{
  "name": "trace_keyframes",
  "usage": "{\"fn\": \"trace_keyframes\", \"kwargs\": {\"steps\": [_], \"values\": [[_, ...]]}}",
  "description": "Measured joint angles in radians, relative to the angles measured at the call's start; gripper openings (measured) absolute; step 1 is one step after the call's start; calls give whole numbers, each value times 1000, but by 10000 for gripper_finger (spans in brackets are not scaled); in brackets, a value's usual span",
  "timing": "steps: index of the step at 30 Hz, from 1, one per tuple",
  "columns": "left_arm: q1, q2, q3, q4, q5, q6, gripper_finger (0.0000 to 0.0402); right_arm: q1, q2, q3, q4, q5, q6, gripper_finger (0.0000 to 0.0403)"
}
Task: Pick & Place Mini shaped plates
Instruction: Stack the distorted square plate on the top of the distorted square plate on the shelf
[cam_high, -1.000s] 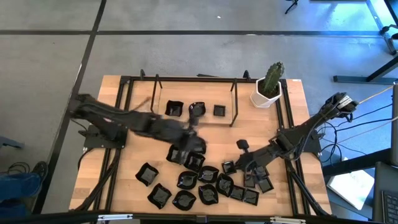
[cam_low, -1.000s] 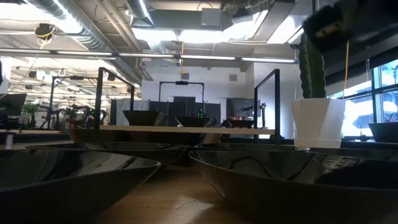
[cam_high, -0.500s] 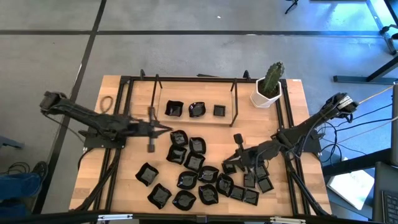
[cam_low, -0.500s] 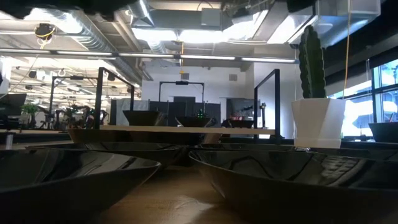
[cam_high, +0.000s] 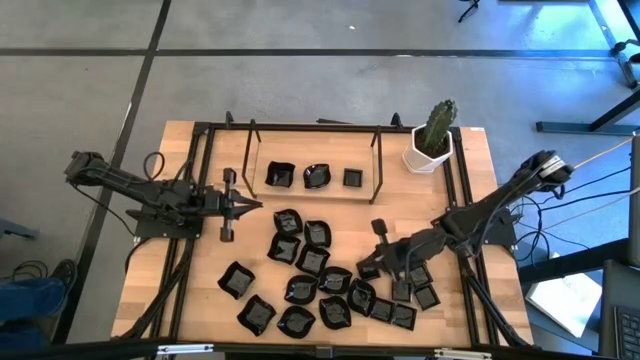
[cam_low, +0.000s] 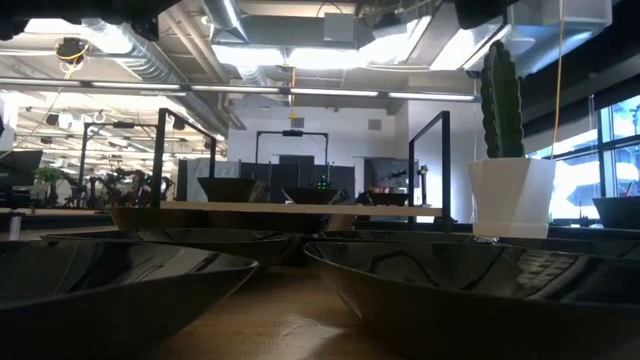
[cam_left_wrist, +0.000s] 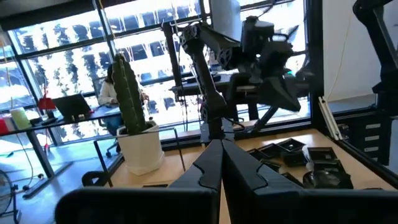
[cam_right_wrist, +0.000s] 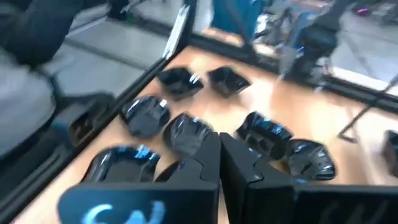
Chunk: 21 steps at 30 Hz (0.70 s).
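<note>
Many tiny glossy black plates (cam_high: 312, 262) lie in a loose cluster on the wooden table's near half; they also show in the right wrist view as plates (cam_right_wrist: 186, 132). Three more plates (cam_high: 316, 177) sit in a row on a raised wooden shelf (cam_high: 262, 190) inside a black frame. My left gripper (cam_high: 253, 204) is shut and empty, hovering left of the cluster, and shows as left gripper (cam_left_wrist: 220, 149) in its wrist view. My right gripper (cam_high: 366, 267) is shut above the cluster's right side, seen as right gripper (cam_right_wrist: 219, 147). I see nothing between its fingers.
A white pot with a green cactus (cam_high: 432, 148) stands at the table's far right corner. Black frame bars (cam_high: 205, 160) run along the table's sides and around the shelf. In the low view two plates (cam_low: 120, 290) fill the foreground. Bare wood lies between shelf and cluster.
My left arm has drawn back from over the shelf and cluster toward the table's left edge, its gripper now level and pointing right. My right gripper has shifted slightly toward the cluster. The plates have kept their places.
</note>
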Motion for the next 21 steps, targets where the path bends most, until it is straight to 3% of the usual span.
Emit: {"fn": "trace_keyframes", "kwargs": {"steps": [9,15,21], "values": [[1,6,0,-8,-29,14,3,0,31,0,25,-15,-34,15],[1,6,0,7,-34,97,3,0,31,0,36,45,-42,16],[1,8,0,2,-34,80,3,-1,30,0,93,49,-67,16]]}}
